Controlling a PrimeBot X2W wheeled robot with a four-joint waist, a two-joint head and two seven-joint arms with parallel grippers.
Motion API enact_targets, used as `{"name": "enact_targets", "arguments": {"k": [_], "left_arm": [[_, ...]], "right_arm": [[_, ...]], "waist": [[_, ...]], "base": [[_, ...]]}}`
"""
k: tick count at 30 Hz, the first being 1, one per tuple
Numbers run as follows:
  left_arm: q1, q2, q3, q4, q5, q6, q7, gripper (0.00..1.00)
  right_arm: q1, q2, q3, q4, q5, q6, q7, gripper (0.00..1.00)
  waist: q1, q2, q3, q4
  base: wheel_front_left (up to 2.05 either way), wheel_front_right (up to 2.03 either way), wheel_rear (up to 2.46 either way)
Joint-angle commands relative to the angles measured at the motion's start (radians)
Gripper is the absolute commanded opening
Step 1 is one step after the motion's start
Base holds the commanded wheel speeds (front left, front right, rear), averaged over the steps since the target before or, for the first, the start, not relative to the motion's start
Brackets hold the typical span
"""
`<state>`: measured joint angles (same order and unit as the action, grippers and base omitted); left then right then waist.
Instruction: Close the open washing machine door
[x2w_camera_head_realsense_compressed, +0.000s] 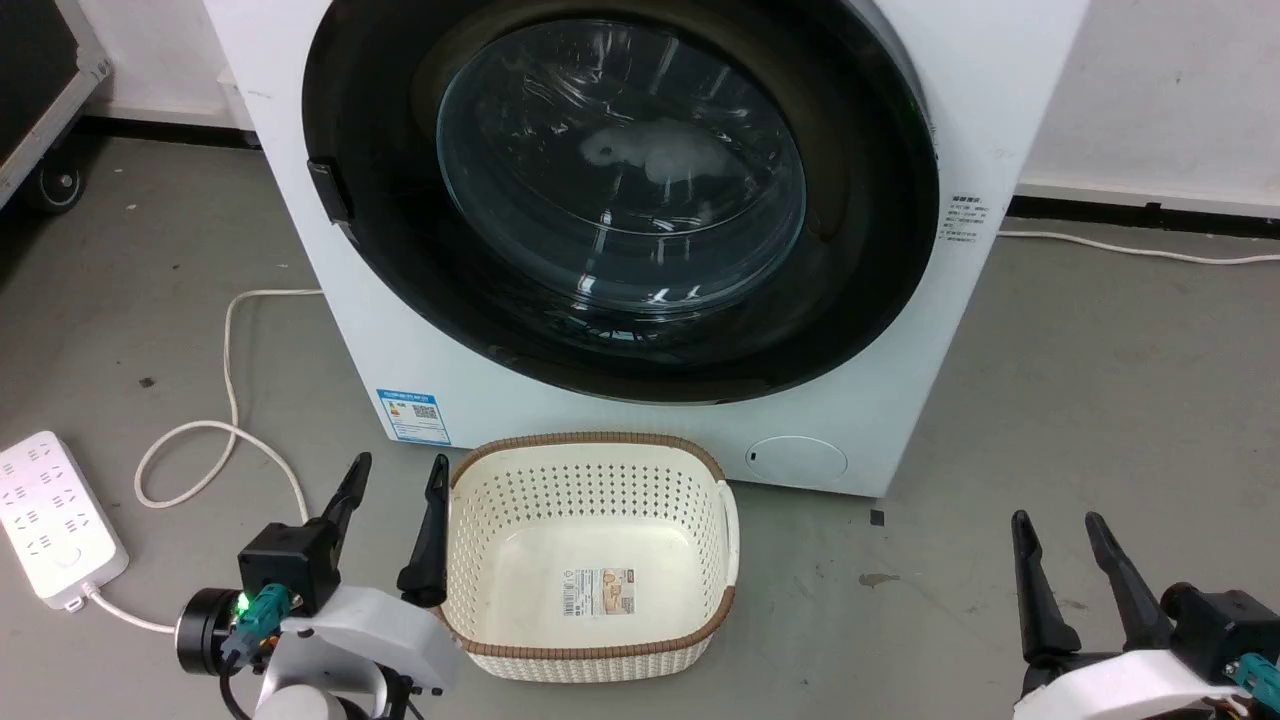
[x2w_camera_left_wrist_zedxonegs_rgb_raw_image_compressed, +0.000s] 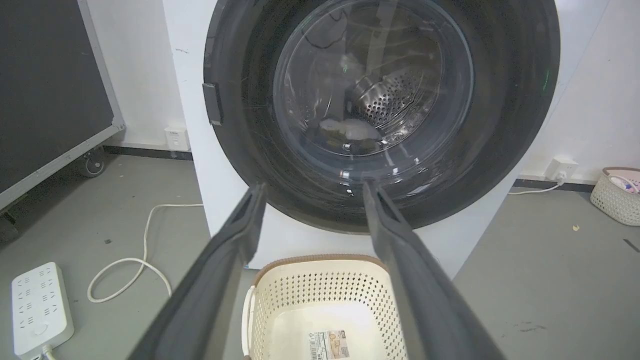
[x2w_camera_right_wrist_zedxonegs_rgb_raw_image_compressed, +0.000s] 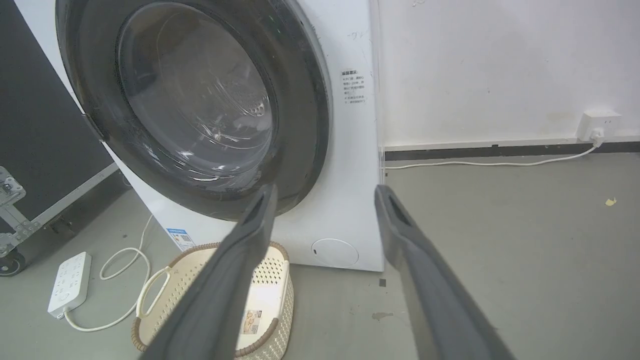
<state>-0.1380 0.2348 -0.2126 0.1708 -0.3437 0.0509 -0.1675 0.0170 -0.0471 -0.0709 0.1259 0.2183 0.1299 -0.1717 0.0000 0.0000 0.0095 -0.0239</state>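
The white washing machine (x2w_camera_head_realsense_compressed: 300, 200) (x2w_camera_left_wrist_zedxonegs_rgb_raw_image_compressed: 220, 200) (x2w_camera_right_wrist_zedxonegs_rgb_raw_image_compressed: 350, 165) stands ahead on the grey floor. Its round door (x2w_camera_head_realsense_compressed: 860, 230) (x2w_camera_left_wrist_zedxonegs_rgb_raw_image_compressed: 505, 125) (x2w_camera_right_wrist_zedxonegs_rgb_raw_image_compressed: 295, 100), glossy black rim around a bulging glass window, stands ajar from the machine front. A pale cloth shows through the glass inside the drum. My left gripper (x2w_camera_head_realsense_compressed: 397, 475) (x2w_camera_left_wrist_zedxonegs_rgb_raw_image_compressed: 312, 190) is open, low at the left beside the basket, well short of the door. My right gripper (x2w_camera_head_realsense_compressed: 1058, 525) (x2w_camera_right_wrist_zedxonegs_rgb_raw_image_compressed: 325, 192) is open at the lower right, empty, above bare floor.
A cream perforated laundry basket (x2w_camera_head_realsense_compressed: 700, 480) (x2w_camera_left_wrist_zedxonegs_rgb_raw_image_compressed: 270, 285) (x2w_camera_right_wrist_zedxonegs_rgb_raw_image_compressed: 280, 260) sits on the floor right in front of the machine. A white power strip (x2w_camera_head_realsense_compressed: 55, 520) and its looping cable (x2w_camera_head_realsense_compressed: 230, 400) lie at the left. A black wheeled case (x2w_camera_head_realsense_compressed: 40, 80) stands far left.
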Motion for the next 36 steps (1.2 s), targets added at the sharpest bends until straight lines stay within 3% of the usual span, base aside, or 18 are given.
{"name": "enact_targets", "arguments": {"k": [1,28,29,36], "left_arm": [[-0.001,0.005,-0.002,-0.004,0.008,0.005,0.003,1.00],[-0.018,0.013,-0.011,0.001,-0.023,0.011,-0.004,1.00],[-0.006,0.008,-0.008,0.001,-0.020,0.015,0.000,0.00],[-0.001,0.000,0.000,-0.005,-0.009,0.013,0.005,0.00]], "right_arm": [[0.014,-0.003,0.002,-0.006,-0.009,0.001,0.001,1.00],[-0.005,-0.003,0.011,0.006,-0.008,0.001,-0.013,1.00],[-0.001,0.000,0.011,0.003,0.000,0.000,-0.007,0.00],[-0.002,0.000,0.013,-0.001,-0.006,0.000,0.001,0.00]], "waist": [[0.0000,0.0000,0.001,0.000],[0.0000,0.0000,0.015,-0.003],[0.0000,0.0000,0.015,-0.003],[0.0000,0.0000,0.014,-0.003]], "base": [[0.00,0.00,0.00],[0.00,0.00,0.00],[0.00,0.00,0.00],[0.00,0.00,0.00]]}}
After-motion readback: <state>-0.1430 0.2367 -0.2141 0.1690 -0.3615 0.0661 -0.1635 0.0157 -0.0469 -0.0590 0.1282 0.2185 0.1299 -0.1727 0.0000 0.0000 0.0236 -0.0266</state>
